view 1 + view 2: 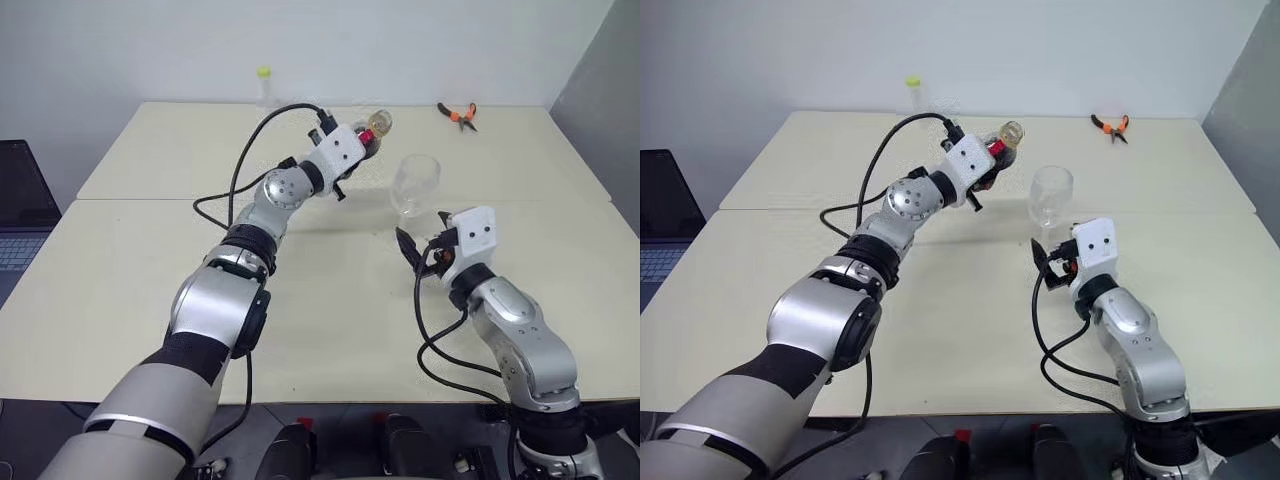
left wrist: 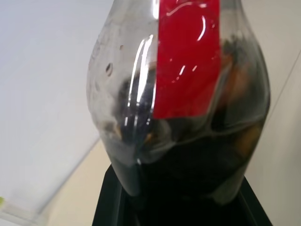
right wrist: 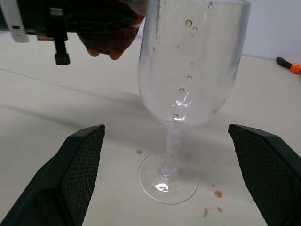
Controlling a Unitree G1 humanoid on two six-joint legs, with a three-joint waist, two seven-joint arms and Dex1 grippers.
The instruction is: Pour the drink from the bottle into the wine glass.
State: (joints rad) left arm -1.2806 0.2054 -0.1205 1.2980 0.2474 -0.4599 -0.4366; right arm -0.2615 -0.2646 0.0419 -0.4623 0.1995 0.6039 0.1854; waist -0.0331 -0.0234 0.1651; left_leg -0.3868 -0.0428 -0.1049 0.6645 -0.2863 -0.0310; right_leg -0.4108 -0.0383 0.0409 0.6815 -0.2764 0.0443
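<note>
The left gripper has its jaws clamped on the bottle, held tilted above the desk beside the wine glass. The glass, seemingly empty, stands between the right gripper's wide-open jaws.

bottle neck and cap: cut off by frame edge
wine glass rim: cut off
laptop: partly cropped

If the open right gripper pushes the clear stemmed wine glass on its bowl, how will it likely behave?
The clear stemmed wine glass would probably tip rather than slide: its bowl sits high on a thin stem over a small round foot. It holds only droplets, so it is likely light. The right gripper should close low, around the stem.
</note>
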